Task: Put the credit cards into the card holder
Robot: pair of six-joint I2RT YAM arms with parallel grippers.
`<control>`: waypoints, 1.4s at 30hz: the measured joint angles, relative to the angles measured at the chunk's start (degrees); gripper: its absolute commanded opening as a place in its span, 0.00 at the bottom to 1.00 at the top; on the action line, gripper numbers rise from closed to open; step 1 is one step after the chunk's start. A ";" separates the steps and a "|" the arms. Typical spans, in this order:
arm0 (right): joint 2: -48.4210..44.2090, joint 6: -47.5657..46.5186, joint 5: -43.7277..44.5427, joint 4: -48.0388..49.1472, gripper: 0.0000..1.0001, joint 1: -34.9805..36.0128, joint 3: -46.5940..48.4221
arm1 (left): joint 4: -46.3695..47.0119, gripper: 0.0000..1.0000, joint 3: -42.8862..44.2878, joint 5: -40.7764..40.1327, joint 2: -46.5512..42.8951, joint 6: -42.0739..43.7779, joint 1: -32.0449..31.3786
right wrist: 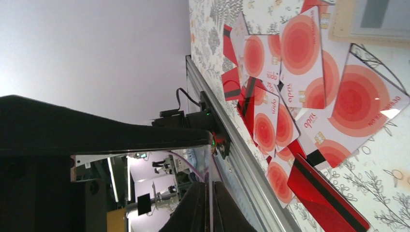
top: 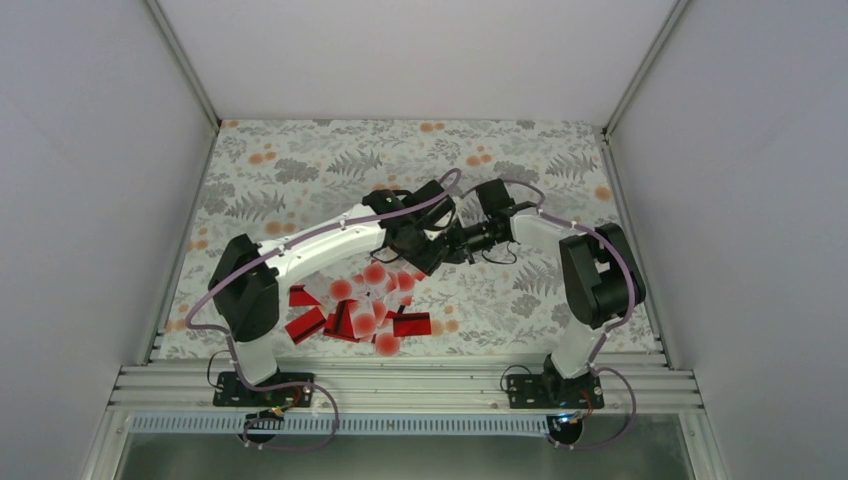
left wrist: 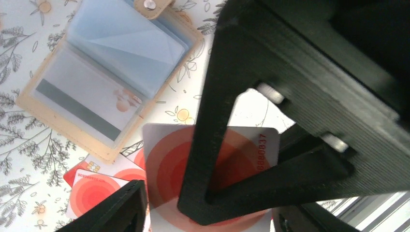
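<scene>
The card holder (left wrist: 128, 48) lies spread open on the floral worktop (top: 520, 160), just beyond the heap of credit cards (top: 365, 315) that sits by the near edge, left of the middle. From above, my own arms hide it. It has a tan leather-like rim, clear blue-grey sleeves and a snap tab (left wrist: 151, 6) cut off at the picture's top. One sleeve holds a pale card with a grey stripe (left wrist: 82, 104); the sleeve above looks bare. My left end effector (top: 432, 250) grasps a white card with red rings (left wrist: 167, 164) by its edges, partly behind a black finger. My right end effector (right wrist: 209, 208) is clenched, and I cannot make out anything between its fingers. The loose cards are flat rectangles, some glossy red with black stripes.
</scene>
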 measured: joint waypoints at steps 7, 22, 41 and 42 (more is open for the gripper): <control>0.02 -0.02 -2.19 1.29 0.04 0.33 0.00 | 0.83 0.81 -0.02 0.55 0.09 0.85 0.24; 1.09 -1.88 -4.59 2.89 0.04 0.35 0.33 | 4.57 0.92 -6.67 12.15 -8.22 2.64 10.12; 1.11 -10.91 -11.41 -0.20 0.04 1.55 6.64 | 35.67 0.55 -31.67 59.34 -18.49 -0.52 31.12; 1.11 -11.30 -11.82 -0.46 0.04 1.84 6.97 | 35.74 0.53 -30.82 60.81 -17.18 0.11 31.15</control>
